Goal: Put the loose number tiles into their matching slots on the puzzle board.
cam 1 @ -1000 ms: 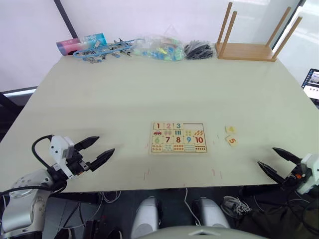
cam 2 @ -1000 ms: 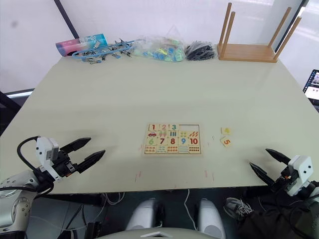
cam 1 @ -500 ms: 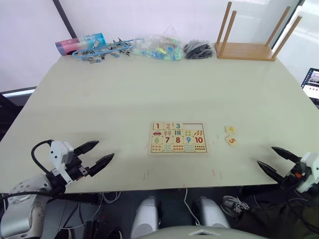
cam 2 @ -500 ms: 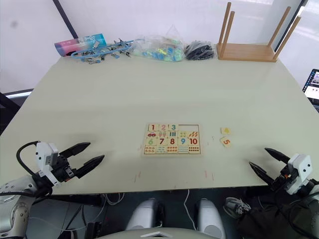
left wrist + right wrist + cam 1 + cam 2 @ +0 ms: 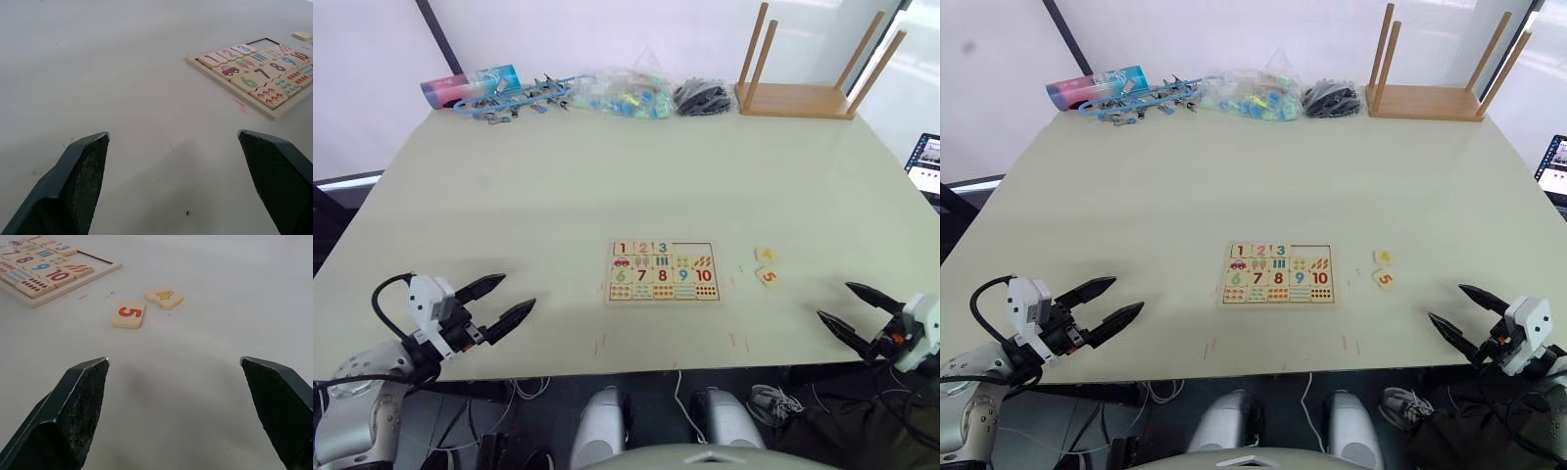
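Waiting on tiles 4 and 5, both grippers spread wide.
Yellow 4 tile (image 5: 165,297) and orange 5 tile (image 5: 128,314) lie just right of the puzzle board (image 5: 664,270), nearest the empty right gripper (image 5: 862,310), so its two vacant top-row slots (image 5: 694,248) stay unfilled; left gripper (image 5: 507,299) idles apart.

The puzzle board (image 5: 664,270) lies flat, well ahead of the left gripper (image 5: 504,301) and off to its right, with 1, 2 and 3 seated in its top row and two slots (image 5: 693,248) bare. The yellow 4 tile (image 5: 165,297) and orange 5 tile (image 5: 128,315) lie loose, face up, just beside each other ahead of the right gripper (image 5: 850,311).
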`<state>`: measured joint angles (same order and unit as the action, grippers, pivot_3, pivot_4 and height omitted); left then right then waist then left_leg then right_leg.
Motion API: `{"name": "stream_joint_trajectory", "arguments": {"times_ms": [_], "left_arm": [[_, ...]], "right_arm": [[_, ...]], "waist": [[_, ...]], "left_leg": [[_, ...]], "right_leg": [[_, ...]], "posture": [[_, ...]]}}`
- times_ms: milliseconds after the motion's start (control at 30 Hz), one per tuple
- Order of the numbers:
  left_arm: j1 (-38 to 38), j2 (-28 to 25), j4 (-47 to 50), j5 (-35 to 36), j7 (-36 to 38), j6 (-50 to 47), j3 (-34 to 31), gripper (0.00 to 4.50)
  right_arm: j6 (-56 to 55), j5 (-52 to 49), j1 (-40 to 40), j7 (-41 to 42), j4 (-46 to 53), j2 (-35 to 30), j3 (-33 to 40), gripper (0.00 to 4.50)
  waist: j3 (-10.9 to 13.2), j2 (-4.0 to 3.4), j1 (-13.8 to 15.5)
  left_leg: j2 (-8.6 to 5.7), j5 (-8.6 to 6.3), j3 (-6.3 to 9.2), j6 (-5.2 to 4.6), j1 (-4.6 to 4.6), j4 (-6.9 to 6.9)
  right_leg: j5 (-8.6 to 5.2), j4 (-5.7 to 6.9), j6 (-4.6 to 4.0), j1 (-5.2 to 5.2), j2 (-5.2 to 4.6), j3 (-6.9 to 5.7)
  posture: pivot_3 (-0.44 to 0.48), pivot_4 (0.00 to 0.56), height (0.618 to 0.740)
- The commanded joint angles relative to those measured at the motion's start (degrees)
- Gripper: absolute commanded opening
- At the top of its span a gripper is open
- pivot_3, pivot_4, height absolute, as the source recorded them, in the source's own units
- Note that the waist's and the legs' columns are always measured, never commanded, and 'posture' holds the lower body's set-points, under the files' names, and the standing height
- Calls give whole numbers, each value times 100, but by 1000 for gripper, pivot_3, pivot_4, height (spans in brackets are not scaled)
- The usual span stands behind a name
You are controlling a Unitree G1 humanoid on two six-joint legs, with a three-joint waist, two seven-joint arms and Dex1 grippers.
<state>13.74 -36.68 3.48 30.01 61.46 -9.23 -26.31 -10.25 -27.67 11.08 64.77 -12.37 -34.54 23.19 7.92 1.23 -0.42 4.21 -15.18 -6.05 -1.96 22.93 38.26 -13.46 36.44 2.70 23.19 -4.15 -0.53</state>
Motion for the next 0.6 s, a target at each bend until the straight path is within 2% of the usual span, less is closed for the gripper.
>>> {"name": "stream_joint_trajectory", "arguments": {"times_ms": [33,267,600], "left_arm": [[-79,-109,-43,60,184,167,28,4469],[-494,-365,-610,8,890,486,244,4469],[-1182,-641,-864,-3,1607,766,688,4469]], "right_arm": [[23,-43,-82,67,81,-153,27,4500],[451,161,-710,190,135,-655,-343,4500],[1110,635,-2331,656,-595,-1178,-1280,4500]], "waist": [[0,0,0],[3,-3,-18],[5,-1,-16]], "left_leg": [[0,0,0,0,0,0],[1,1,-6,-1,-1,-1],[2,14,-9,-28,7,-7]], "right_leg": [[0,0,0,0,0,0],[2,-1,-1,3,-4,-8],[2,-16,-2,4,-3,-12]], "posture": [[0,150,738],[0,150,738],[0,150,738]]}}
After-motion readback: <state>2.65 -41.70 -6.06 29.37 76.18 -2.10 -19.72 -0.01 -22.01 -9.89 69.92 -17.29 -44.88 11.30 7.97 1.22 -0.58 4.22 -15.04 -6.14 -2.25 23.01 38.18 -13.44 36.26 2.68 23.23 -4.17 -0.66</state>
